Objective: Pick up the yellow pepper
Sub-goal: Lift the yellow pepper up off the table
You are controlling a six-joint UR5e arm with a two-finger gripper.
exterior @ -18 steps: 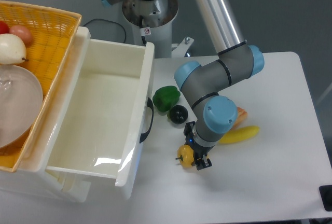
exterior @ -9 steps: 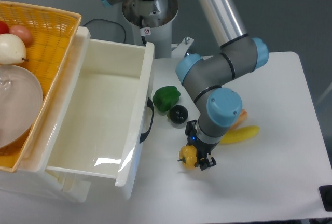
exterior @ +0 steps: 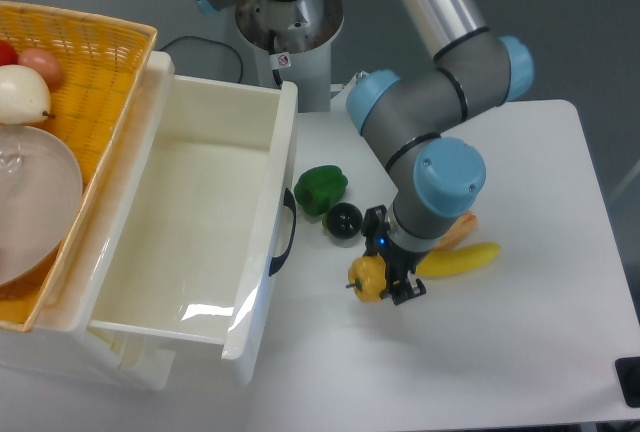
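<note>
The yellow pepper (exterior: 366, 279) is small, glossy and yellow-orange, with a short dark stem pointing left. It sits between the black fingers of my gripper (exterior: 383, 279), which is shut on it. The pepper hangs a little above the white table (exterior: 520, 352), to the right of the open drawer. The arm's blue wrist joint (exterior: 448, 174) hides part of the gripper from above.
A green pepper (exterior: 321, 188) and a black round object (exterior: 344, 220) lie just up-left of the gripper. A yellow banana (exterior: 460, 258) and an orange item (exterior: 462, 228) lie to its right. A white open drawer (exterior: 190, 222) and a wicker basket (exterior: 75, 62) stand to the left.
The gripper has risen and shifted up and to the right with the yellow pepper held in it. The other objects have not moved.
</note>
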